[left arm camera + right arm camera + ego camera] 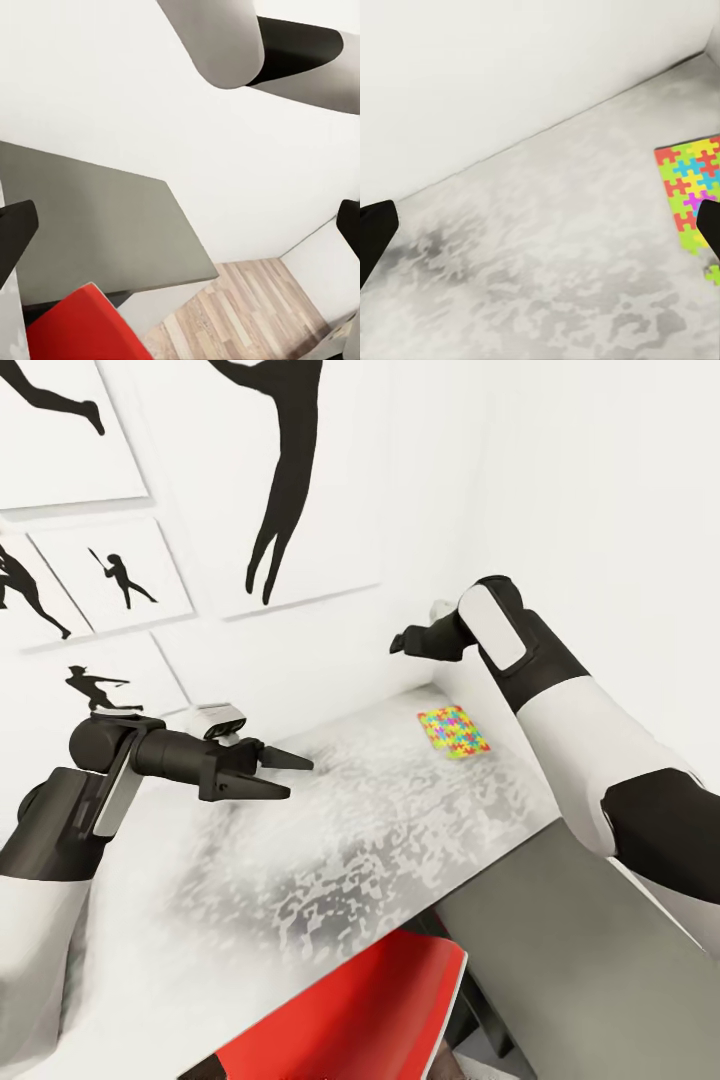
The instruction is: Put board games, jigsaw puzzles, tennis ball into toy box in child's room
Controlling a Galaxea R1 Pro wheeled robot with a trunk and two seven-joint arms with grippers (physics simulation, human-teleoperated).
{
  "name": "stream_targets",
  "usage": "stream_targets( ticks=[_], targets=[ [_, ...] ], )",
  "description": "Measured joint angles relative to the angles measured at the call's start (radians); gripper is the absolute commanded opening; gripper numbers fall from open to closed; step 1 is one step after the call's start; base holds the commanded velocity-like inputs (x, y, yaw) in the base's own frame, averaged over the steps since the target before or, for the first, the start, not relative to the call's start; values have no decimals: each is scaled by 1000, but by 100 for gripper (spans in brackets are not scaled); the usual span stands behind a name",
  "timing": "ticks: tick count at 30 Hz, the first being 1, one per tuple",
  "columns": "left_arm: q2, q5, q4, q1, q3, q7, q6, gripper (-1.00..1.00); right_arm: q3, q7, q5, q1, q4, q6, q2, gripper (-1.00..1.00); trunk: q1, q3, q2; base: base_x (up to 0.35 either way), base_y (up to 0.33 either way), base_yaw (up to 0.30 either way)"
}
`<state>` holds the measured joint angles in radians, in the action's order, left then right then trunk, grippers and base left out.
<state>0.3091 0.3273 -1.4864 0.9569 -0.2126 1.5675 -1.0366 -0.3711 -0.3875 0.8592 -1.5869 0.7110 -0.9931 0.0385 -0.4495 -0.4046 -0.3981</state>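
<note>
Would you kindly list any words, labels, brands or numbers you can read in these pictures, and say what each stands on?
None can be read.
The jigsaw puzzle on the table bears only coloured interlocking pieces, no lettering.
The wall prints show black sports silhouettes, no captions.
The red chair is plain.

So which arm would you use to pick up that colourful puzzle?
Probably the right: its end effector hangs open nearer the puzzle. The left end effector is farther along the table.
</note>
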Motion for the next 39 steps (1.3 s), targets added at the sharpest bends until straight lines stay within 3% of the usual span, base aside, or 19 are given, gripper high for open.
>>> stream_targets(
  ticks=[8,21,27,34,39],
  targets=[
    [-13,0,0,-2,-2,0,0,100,2,14,-1,0,7,0,-21,100,0,-13,0,2,0,0],
    [-86,0,-1,-2,-6,0,0,100,0,20,0,2,50,-4,-31,100,0,-35,0,0,0,0],
    [-138,-2,-2,-1,-13,0,0,100,0,18,1,7,74,-4,-40,100,0,-44,0,0,0,0],
    [-198,-2,-3,10,-70,0,0,100,2,18,1,5,80,-6,-43,100,0,-56,0,0,0,0],
    [-228,-3,-3,17,-91,0,0,100,3,18,0,4,81,-8,-46,100,0,-64,0,0,0,0]
  ],
)
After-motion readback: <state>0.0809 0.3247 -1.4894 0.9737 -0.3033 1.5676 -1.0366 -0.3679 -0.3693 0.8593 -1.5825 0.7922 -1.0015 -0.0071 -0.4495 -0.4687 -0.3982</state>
